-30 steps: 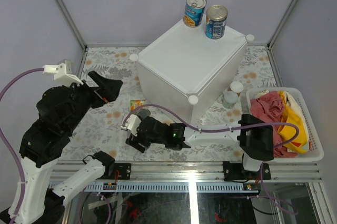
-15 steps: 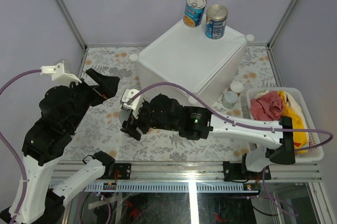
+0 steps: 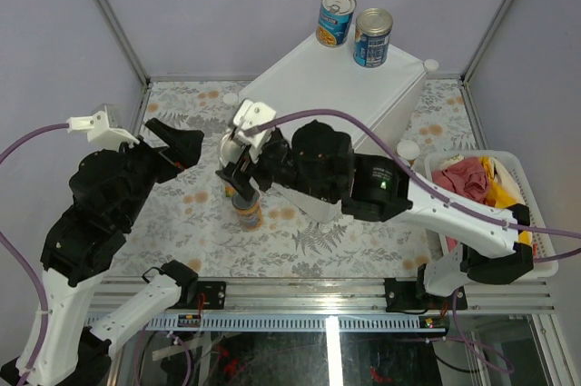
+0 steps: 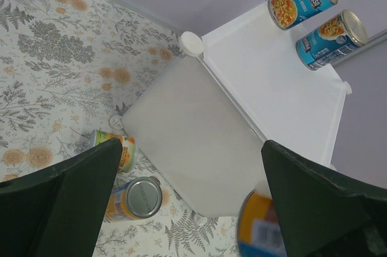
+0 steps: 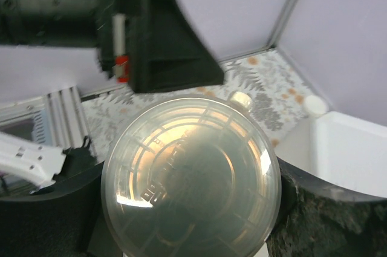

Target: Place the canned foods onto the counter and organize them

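left gripper [image 3: 184,145]: jaws spread wide, nothing between them; up off the floral table [image 3: 172,222], aimed toward the counter.
lying can [image 4: 113,150]: green-orange label, on its side on the table, near the foot of the counter's left wall.
silver-top can [image 4: 136,196]: orange label, just beside the lying can; cannot tell if they touch. Metal top faces the left wrist camera.
blurred can [image 4: 260,228]: yellow-orange, at the bottom edge of the left wrist view by that gripper's right finger. Too blurred to say more.
right gripper [image 3: 240,186]: arm reached across to the left of the counter, tips pointing sideways; clamped tight on the lidded can.
lidded can [image 5: 190,178]: translucent plastic lid faces the right wrist camera, with dark fingers [image 5: 329,221] hard against both sides.
orange can [image 3: 247,213]: right at the right gripper's tips in the top view. It is not the gripped one but stands on the table.
counter [image 3: 336,95]: white cube, flat top bare except along the far edge; the right arm crosses over its near corner.
left blue can [image 3: 337,17]: upright on the counter's far edge.
right blue can [image 3: 372,37]: upright, just beside the left blue can, same edge.
white-lid can [image 3: 408,149]: on the table between the counter and the basket.
basket [image 3: 543,250]: white, slatted, far right, holds red and yellow cloths [image 3: 467,186].
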You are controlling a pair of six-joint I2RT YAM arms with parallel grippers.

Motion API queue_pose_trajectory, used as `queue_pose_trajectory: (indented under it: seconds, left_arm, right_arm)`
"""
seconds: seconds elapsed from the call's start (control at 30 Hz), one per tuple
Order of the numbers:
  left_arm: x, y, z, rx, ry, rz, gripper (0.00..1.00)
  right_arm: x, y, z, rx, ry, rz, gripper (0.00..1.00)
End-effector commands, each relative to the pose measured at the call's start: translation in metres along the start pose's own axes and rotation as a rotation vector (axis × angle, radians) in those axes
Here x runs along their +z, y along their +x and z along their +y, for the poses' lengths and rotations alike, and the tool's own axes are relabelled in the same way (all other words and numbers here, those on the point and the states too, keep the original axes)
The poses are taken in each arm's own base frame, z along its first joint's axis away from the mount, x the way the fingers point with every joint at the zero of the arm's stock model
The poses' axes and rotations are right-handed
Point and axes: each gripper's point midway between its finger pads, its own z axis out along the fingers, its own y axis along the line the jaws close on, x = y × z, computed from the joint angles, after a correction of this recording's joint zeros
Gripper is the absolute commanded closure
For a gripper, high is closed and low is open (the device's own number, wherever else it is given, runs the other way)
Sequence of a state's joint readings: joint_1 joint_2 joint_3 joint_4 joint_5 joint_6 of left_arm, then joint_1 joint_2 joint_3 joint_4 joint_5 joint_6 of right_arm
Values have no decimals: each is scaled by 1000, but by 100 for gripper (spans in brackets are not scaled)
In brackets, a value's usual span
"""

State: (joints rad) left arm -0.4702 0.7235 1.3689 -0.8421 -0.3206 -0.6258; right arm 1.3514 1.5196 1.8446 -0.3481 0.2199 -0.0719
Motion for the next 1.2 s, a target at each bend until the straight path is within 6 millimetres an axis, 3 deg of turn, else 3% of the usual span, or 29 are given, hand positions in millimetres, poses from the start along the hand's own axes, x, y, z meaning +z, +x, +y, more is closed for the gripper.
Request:
queue_pose_trajectory:
  seconds: [0.0,0.2,0.63,0.9,1.17]
  left_arm:
    - [5,-9,-9,-16,33,-45,0]
    - [11,-5,-16,14,62,-18,0]
    - [19,14,-15,54,89,33,0]
    - [21,21,-9,65,71,47,0]
    - [25,28,-4,65,53,59,0]
  right_arm:
    - [-38,-98,-79,24,213,-260,100]
    - [-27,-98,-151,14,333,-246,100]
    - [1,-52,-297,101,527,-181,100]
    - [-4,-39,-357,140,615,-189,100]
    - [1,-28,-381,161,619,-186,100]
